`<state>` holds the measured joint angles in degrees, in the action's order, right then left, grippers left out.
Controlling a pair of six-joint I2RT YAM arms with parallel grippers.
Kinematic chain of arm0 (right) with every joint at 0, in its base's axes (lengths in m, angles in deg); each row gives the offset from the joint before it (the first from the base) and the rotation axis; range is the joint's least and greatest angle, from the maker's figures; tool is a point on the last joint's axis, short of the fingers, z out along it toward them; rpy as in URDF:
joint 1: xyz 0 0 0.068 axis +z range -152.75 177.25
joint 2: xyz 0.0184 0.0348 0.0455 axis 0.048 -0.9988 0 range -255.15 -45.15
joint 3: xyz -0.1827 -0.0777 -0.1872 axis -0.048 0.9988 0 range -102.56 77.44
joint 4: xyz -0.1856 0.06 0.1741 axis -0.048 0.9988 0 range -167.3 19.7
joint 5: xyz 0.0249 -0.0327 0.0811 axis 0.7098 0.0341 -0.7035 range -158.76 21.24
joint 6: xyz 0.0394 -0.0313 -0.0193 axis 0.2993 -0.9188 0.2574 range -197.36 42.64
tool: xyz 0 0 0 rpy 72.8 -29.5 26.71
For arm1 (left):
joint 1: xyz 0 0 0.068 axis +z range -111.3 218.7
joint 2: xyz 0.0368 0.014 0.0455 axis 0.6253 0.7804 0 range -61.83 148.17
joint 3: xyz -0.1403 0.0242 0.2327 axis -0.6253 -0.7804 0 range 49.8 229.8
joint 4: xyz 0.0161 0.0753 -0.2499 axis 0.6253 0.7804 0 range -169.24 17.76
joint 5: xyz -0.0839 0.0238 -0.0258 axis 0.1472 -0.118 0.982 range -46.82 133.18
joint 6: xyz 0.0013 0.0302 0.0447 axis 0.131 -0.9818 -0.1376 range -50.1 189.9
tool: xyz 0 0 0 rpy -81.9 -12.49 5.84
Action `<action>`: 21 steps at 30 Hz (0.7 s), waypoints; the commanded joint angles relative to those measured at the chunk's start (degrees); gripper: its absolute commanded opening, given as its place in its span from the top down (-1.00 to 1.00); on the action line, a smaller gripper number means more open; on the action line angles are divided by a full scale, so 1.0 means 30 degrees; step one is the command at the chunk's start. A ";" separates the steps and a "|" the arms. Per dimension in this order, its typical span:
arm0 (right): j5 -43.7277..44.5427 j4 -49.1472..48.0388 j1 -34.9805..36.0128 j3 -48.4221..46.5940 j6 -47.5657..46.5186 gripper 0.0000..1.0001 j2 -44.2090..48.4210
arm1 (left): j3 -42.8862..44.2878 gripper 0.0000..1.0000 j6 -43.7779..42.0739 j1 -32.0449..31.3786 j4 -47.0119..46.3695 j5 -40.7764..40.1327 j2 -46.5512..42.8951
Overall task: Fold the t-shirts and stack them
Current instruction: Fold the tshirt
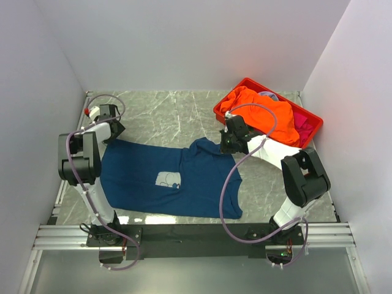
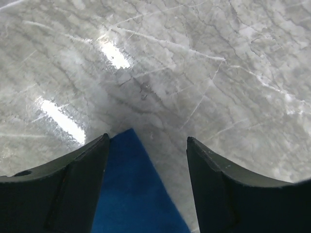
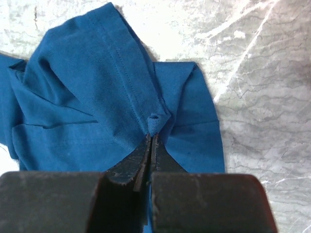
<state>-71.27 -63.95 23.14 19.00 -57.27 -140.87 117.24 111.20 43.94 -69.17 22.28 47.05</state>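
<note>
Right wrist view: right tool [image 3: 151, 137] pinches navy t-shirt [image 3: 87, 87], mostly cropped; left tool [image 2: 148, 141] released.

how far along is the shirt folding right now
Done: nothing folded or stacked yet. In hand: the navy t-shirt lies mostly spread on the table; the right tool is shut on a pinch of it, the left tool open over its corner. Left: fold it, then the orange t-shirt and pink t-shirt in the red crate.
</note>
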 commanded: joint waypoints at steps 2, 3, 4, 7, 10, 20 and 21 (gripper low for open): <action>-0.0220 -0.0727 0.0101 0.0142 0.0127 1.00 0.1116 | 0.1601 -0.36 -0.0377 0.0071 0.0774 -0.0706 0.0473; -0.0220 -0.0727 0.0101 0.0113 0.0156 1.00 0.1145 | 0.1718 -0.35 -0.0407 0.0071 0.1008 -0.0794 0.0590; -0.0191 -0.0756 0.0101 0.0113 0.0127 1.00 0.1146 | 0.1864 -0.33 -0.0465 0.0071 0.1155 -0.0882 0.0765; -0.0191 -0.0727 0.0101 -0.0004 0.0098 1.00 0.1029 | 0.1837 -0.12 -0.0612 0.0100 0.1186 -0.1174 0.0826; -0.0249 -0.0727 0.0101 -0.0005 0.0098 1.00 0.0912 | 0.1924 0.15 -0.0729 0.0101 0.1332 -0.1176 0.0942; -0.0191 -0.0815 0.0101 0.0025 0.0068 1.00 0.0707 | 0.1895 0.03 -0.1051 0.0305 0.1918 -0.0561 0.0680; -0.0220 -0.0815 0.0101 0.0025 0.0068 1.00 0.0677 | 0.1895 0.03 -0.1109 0.0335 0.1947 -0.0474 0.0592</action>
<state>-71.68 -64.43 23.14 19.07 -57.27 -140.30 121.92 109.28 44.29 -64.39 20.44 50.20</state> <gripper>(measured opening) 0.008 0.482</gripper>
